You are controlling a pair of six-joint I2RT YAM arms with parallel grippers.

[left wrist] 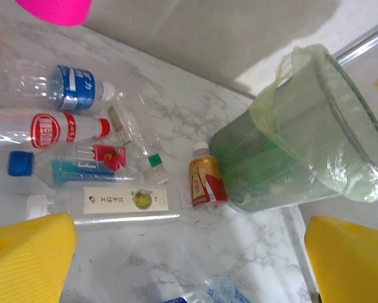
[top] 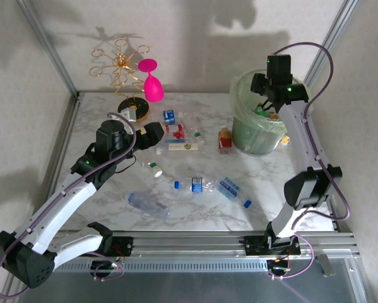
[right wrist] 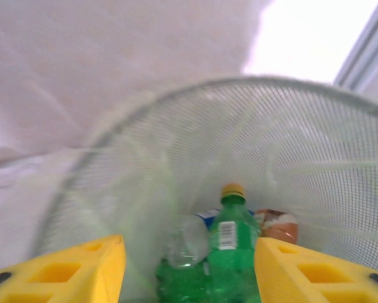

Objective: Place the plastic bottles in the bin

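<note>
Right tool (right wrist: pixel 189 259) spread, empty, bin (right wrist: pixel 315 158) beneath; left tool (left wrist: pixel 189 243) spread. Risk: on withdrawal a finger could hook the rim and tip the bin.

Bright, fairly even light, probably from above and in front, throws a soft shadow of the wire rack (top: pixel 121 66) onto the back wall (top: pixel 195 31). The right wrist view burns white at top right, and the bin (right wrist: pixel 302 151) mesh looks soft
</note>
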